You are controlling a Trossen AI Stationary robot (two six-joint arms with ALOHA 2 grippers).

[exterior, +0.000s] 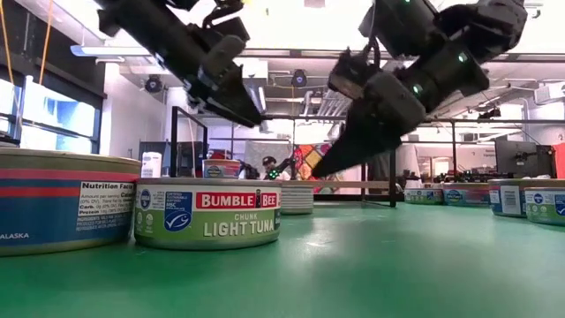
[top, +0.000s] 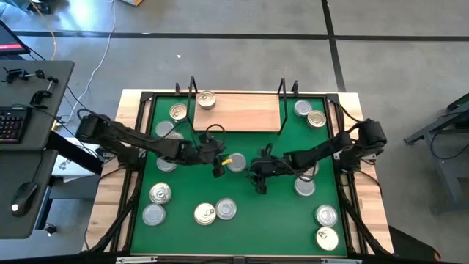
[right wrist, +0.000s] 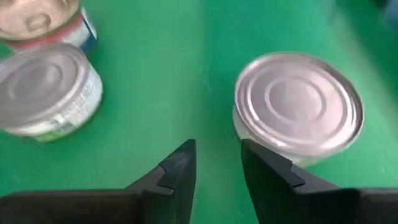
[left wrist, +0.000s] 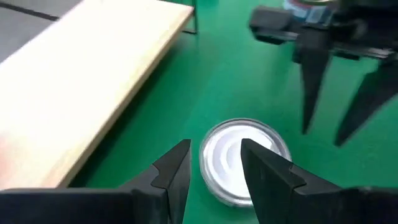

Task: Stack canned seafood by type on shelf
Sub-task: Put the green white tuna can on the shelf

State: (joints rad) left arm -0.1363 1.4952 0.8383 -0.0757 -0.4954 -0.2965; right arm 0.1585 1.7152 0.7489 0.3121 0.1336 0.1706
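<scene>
The shelf [top: 238, 111] is a light wood board at the far side of the green mat [top: 278, 220]. One gold-lidded tin [top: 206, 100] stands on its left end. Other canned seafood tins lie flat about the mat. My left gripper [top: 218, 170] hangs open above the mat's middle. A silver-lidded tin [left wrist: 242, 158] lies on the mat just past its fingertips [left wrist: 180, 158]. My right gripper [top: 259, 183] is open too, close to the left one and tipped down over the mat. A silver tin [right wrist: 298, 106] lies ahead of it and nothing is between its fingers.
Tins sit in pairs at the far right [top: 310, 114], near right [top: 326, 224], near middle [top: 216, 211] and near left [top: 157, 203]. Black wire uprights [top: 287, 88] stand at the shelf's ends. A Bumble Bee tuna tin [exterior: 207, 212] is near the front edge.
</scene>
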